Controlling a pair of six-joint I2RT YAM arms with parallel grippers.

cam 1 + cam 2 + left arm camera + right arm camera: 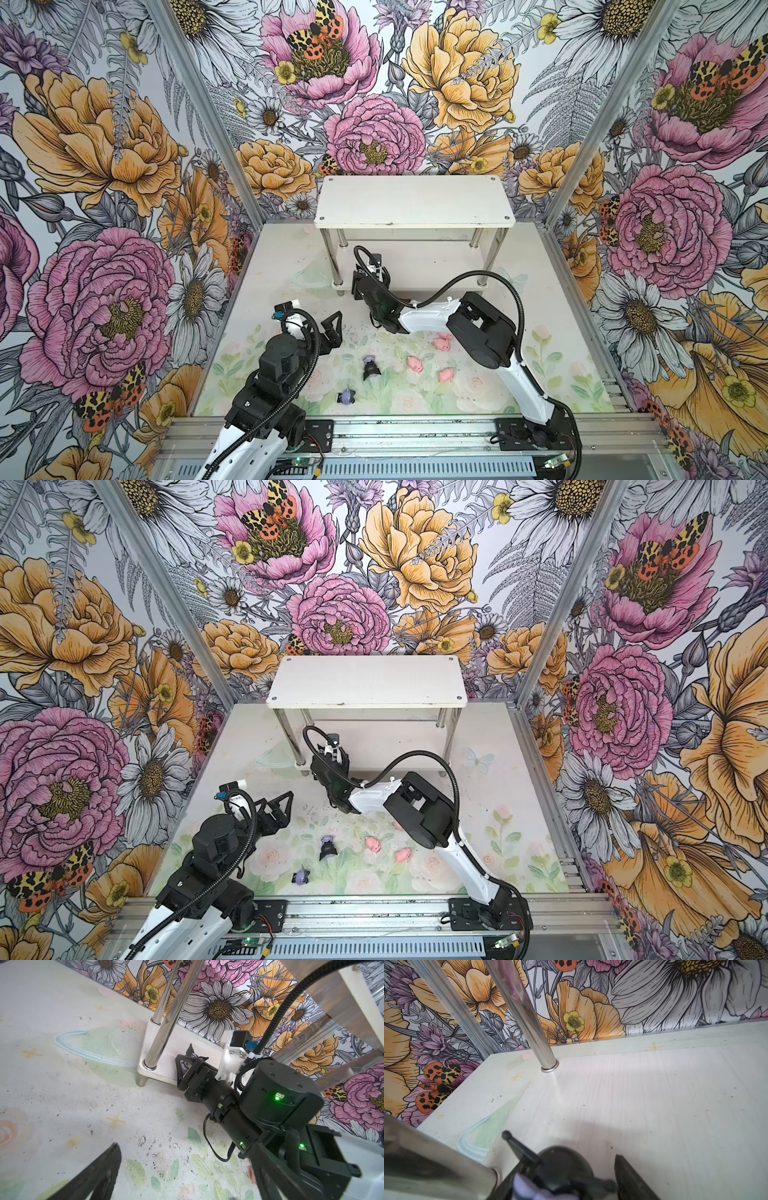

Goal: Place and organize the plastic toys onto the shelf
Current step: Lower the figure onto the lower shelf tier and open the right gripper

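Left end effector (336, 330) hangs over the bare surface (270, 266) with its jaws spread wide and nothing between them. Just right of it, near the front edge, a black-and-lavender figure (347, 397) lies on the surface. The right end effector (185, 1061) reaches onto the lower tier (633, 1105) of the shelf (415, 199) by its front left post (164, 1028), with the third black-and-lavender figure (562, 1165) between its jaws. I cannot tell whether the jaws press on the toy or stand clear of it. Further right on the surface are another lavender figure (371, 368) and three pink pigs (415, 364), (442, 343), (446, 375). The step in hand looks like setting this figure down on the lower tier. To do it well, the toy should be seated upright with its base flat on the board. The jaws should open fully before any retreat, and the arm should back out along the line it came in on, so a finger neither drags the toy nor knocks the post. Placing it close to the corner would leave room for a row. Both top views hide the toy under the wrist, and the top board covers little of the lower tier. The right wrist view shows the figure close up, with the board beyond it bare. The left wrist view gives the side-on angle, showing a scrap of lavender (184, 1065) between the fingers at the shelf's edge. One pig beside the right arm is plain in a top view but mostly hidden behind the arm in a top view (398, 825).
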